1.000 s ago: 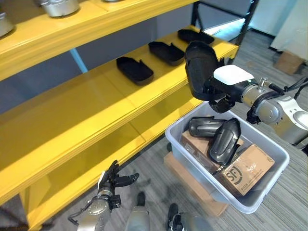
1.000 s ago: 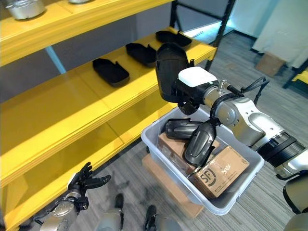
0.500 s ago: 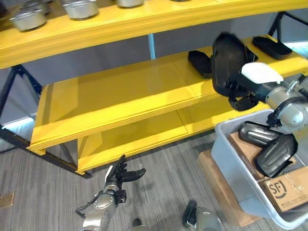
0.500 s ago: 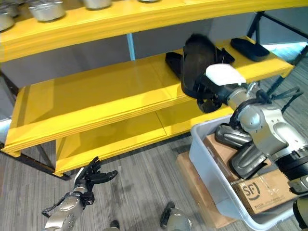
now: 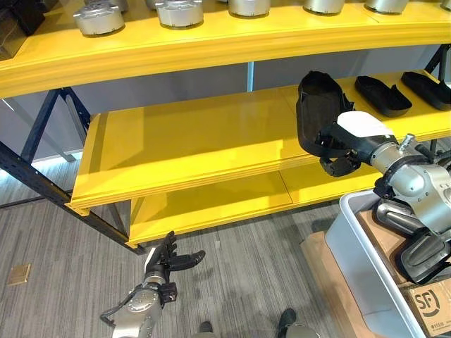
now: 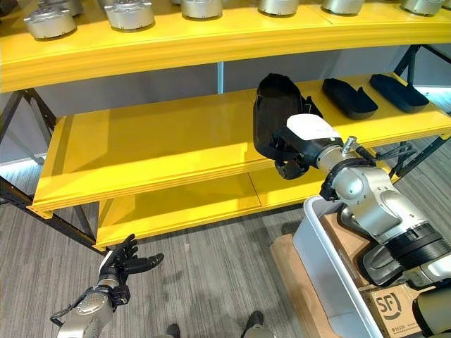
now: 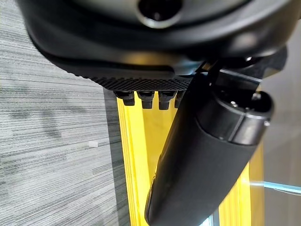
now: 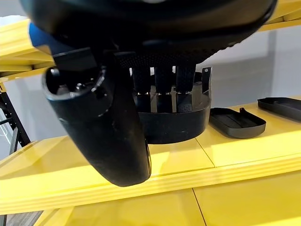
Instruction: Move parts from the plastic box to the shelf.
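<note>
Clamped in the curled fingers of the right hand (image 5: pixel 347 141), long black moulded plastic shell part (image 5: pixel 317 109) held upright over the yellow middle shelf board (image 5: pixel 197 144), bare landing spot directly beneath; left hand (image 5: pixel 168 262) slack-fingered low near floor, far off.

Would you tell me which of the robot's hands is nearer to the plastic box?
The right hand, holding a black part over the middle shelf board. The left hand hangs low over the floor, far off.
</note>
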### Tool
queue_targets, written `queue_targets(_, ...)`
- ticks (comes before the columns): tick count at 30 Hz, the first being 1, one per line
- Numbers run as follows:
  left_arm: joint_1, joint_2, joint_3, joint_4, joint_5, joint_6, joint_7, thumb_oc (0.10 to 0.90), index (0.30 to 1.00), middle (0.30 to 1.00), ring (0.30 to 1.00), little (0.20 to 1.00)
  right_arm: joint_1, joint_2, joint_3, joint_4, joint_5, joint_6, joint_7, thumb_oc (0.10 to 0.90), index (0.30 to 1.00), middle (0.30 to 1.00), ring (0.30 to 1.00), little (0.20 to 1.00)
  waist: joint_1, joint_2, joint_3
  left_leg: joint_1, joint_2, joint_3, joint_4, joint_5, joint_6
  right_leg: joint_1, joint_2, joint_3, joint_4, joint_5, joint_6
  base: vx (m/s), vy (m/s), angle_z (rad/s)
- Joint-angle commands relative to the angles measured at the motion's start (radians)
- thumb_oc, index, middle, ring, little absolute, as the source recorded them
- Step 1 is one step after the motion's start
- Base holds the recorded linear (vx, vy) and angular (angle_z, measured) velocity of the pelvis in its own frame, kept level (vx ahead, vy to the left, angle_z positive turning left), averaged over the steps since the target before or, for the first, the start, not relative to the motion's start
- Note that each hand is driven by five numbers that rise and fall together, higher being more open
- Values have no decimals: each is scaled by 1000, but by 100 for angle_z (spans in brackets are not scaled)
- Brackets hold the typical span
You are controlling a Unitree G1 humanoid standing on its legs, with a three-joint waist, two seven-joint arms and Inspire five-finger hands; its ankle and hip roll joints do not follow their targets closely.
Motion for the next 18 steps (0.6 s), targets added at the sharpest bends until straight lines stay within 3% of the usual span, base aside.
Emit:
queue_targets(1,-29,34,11,-92,25,-75,7,900,1000,1000,1000,1000,-150,20,-83,-1,-26,-11,-89,400,300,300,300,300,22,-59,-101,-58,38,-27,-29,21,-4,100,-81,10,-8,-74,96,15,30,-3)
queue_targets(8,-27,38,16,-105,25,-76,9,900,1000,1000,1000,1000,-186,41,-55,16,-28,-8,-89,400,300,300,300,300,33,-76,-99,-72,26,-24,-9,7,0,110,-86,14,-44,-46,109,15,36,-4)
queue_targets(12,-30,56,25,-119,23,-80,15,900,1000,1000,1000,1000,-246,60,-13,36,-27,-7,-88,400,300,300,300,300,49,-93,-85,-88,1,-23,51,-39,24,97,-108,35,-43,-18,123,1,99,-7)
queue_targets(13,-34,62,28,-118,23,-82,20,900,1000,1000,1000,1000,-250,77,-7,42,-26,-9,-89,400,300,300,300,300,52,-92,-72,-93,-17,-28,75,-62,49,70,-137,55,22,-1,129,-11,143,-16)
queue_targets(14,-34,63,28,-118,23,-82,20,900,1000,1000,1000,1000,-250,77,-7,42,-27,-9,-89,400,300,300,300,300,53,-94,-72,-94,-19,-26,77,-63,50,65,-141,58,28,-3,130,-25,178,-19)
queue_targets(16,-39,68,20,-116,32,-79,21,900,1000,1000,1000,1000,-222,89,-28,32,-32,-7,-89,400,300,300,300,300,44,-92,-51,-93,-57,-35,88,-74,86,10,-180,112,175,81,138,-40,248,-9)
queue_targets(17,-47,73,10,-114,39,-80,18,900,1000,1000,1000,1000,-212,99,-33,32,-39,-3,-89,400,300,300,300,300,31,-76,-21,-76,-86,-48,98,-81,114,-45,-199,175,306,173,128,-38,264,3)
queue_targets(18,-48,73,10,-114,39,-80,18,900,1000,1000,1000,1000,-212,99,-33,32,-39,-3,-89,400,300,300,300,300,31,-78,-23,-79,-88,-47,97,-77,115,-49,-201,176,304,177,128,-47,218,10)
